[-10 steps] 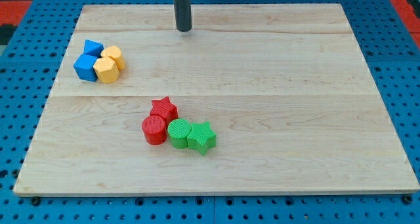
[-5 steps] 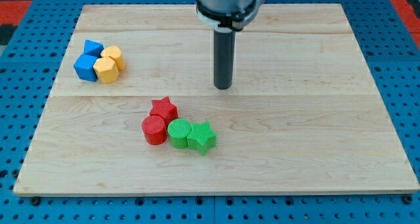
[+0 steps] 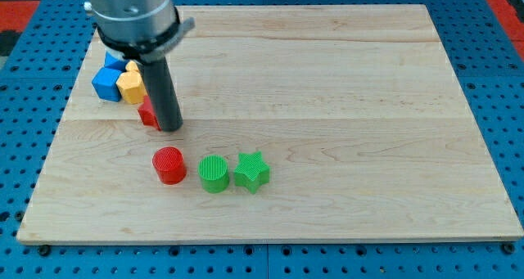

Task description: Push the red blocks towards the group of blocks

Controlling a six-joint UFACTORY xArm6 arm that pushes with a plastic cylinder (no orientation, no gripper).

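Wooden board (image 3: 344,83), my tip (image 3: 169,128) beside red block (image 3: 147,114)

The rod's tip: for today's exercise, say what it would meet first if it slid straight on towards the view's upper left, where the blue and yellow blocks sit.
My tip sits against the red block, partly hidden behind the rod. Going on, that block would probably meet the yellow block first, with the blue block beyond; depth is uncertain.

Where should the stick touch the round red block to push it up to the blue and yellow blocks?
No gripping here, only pushing. My tip should probably meet the red cylinder on its lower-right side, the side away from the blue and yellow group at upper left. Its wall is round, so aim through its middle, or it may slip aside.
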